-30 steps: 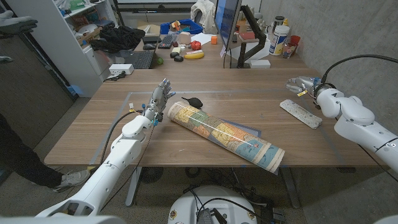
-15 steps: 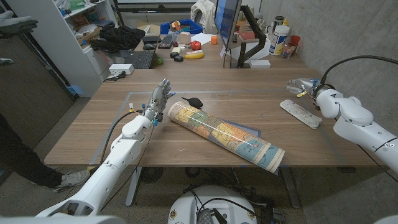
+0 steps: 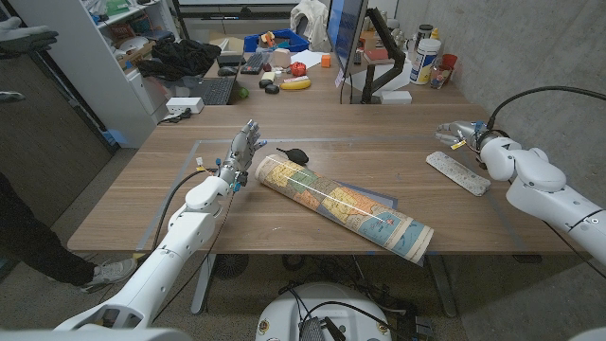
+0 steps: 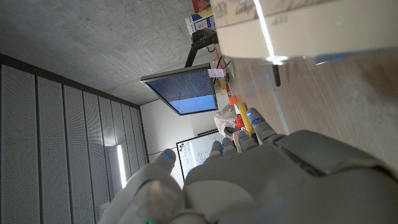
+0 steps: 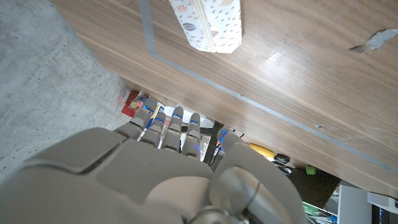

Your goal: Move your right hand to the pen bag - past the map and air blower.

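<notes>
pen bag [image 3: 457, 172] is seen lying on the table [image 3: 379, 123] near the right edge, just beside the right hand [image 3: 459, 131], whose fingers [image 5: 177, 121] are held apart on nothing, so it could be overshot or nudged off.
</notes>
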